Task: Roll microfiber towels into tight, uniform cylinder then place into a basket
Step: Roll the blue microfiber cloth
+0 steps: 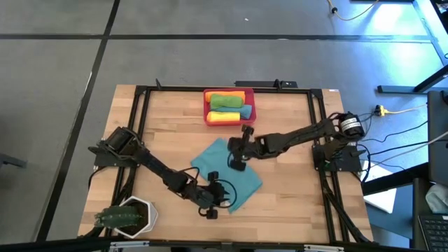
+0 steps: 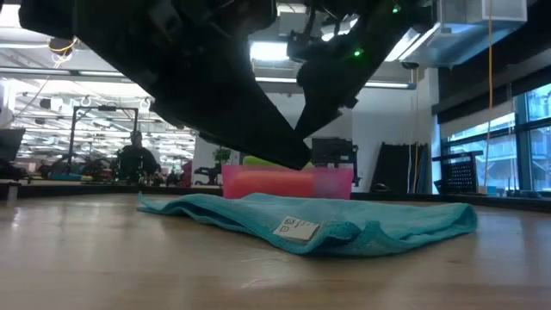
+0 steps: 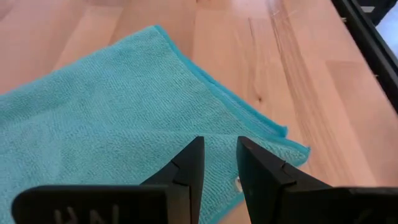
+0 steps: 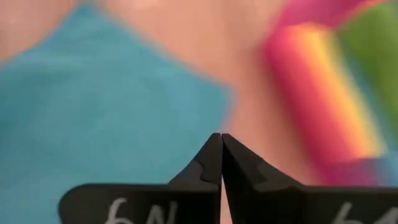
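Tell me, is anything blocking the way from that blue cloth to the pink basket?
Nothing on the table does. Bare wood separates the teal towel from the basket. The right gripper, shut, hangs over the towel's edge nearest the basket. The basket already holds rolled towels, so room looks tight.

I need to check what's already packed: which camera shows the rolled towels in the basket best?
The high view: it looks straight down into the basket and shows orange, green and yellow rolled towels. The low view shows only the basket's front wall with a sliver of yellow-green above. The right wrist view blurs them. The left wrist view misses them.
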You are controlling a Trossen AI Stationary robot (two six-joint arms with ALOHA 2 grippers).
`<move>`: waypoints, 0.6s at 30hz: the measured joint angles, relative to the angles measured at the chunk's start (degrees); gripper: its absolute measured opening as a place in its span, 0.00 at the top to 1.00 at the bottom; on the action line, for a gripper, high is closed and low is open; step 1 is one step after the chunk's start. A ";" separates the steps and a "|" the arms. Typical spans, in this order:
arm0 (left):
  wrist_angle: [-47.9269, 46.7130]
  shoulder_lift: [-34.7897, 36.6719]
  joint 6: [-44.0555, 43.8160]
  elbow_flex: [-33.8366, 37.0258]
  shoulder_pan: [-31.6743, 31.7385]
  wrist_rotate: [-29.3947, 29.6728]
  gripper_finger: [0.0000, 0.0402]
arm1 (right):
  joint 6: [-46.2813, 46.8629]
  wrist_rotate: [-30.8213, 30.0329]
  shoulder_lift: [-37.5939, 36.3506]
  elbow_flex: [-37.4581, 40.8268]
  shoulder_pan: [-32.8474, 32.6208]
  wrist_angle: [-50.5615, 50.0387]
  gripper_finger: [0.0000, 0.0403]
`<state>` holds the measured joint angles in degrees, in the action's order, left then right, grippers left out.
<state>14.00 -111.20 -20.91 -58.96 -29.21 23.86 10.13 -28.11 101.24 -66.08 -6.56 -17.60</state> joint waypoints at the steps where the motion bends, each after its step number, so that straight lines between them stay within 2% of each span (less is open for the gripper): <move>1: 0.00 0.00 0.00 0.00 0.03 0.00 0.79 | -0.49 -2.92 -0.23 -0.05 1.05 0.31 0.98; 3: 0.02 0.00 -0.21 0.00 0.10 0.24 0.79 | -1.48 -5.31 -0.49 -0.57 4.27 0.28 0.99; 5: 0.07 0.00 -0.99 0.00 0.07 0.63 0.79 | -1.47 -1.85 -0.49 -1.20 7.98 0.27 0.99; 7: 0.22 0.00 -1.25 0.00 0.07 0.68 0.79 | -1.31 6.15 -0.49 -1.60 11.13 0.27 0.99; 9: 0.22 0.00 -1.31 0.00 -0.17 0.70 0.79 | -1.55 17.08 -0.49 -1.58 13.08 0.06 0.98; 11: 0.22 0.00 -1.55 0.00 -0.77 0.70 0.79 | -2.65 28.67 -0.54 -0.45 13.28 -0.57 0.98; 13: 0.22 0.00 -1.53 0.00 -1.54 0.70 0.79 | -4.42 36.17 -0.56 1.78 11.13 -1.37 0.99; 15: 0.25 0.00 -1.55 0.00 -2.15 0.69 0.79 | -5.03 37.23 -0.56 4.48 8.03 -1.45 0.99; 18: 0.34 0.00 -3.15 0.00 -2.65 0.73 0.79 | -2.42 35.44 -0.56 8.35 4.04 -1.15 0.99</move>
<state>14.34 -111.20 -24.05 -58.96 -31.86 24.59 7.71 7.33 100.68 -57.74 -2.51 -18.74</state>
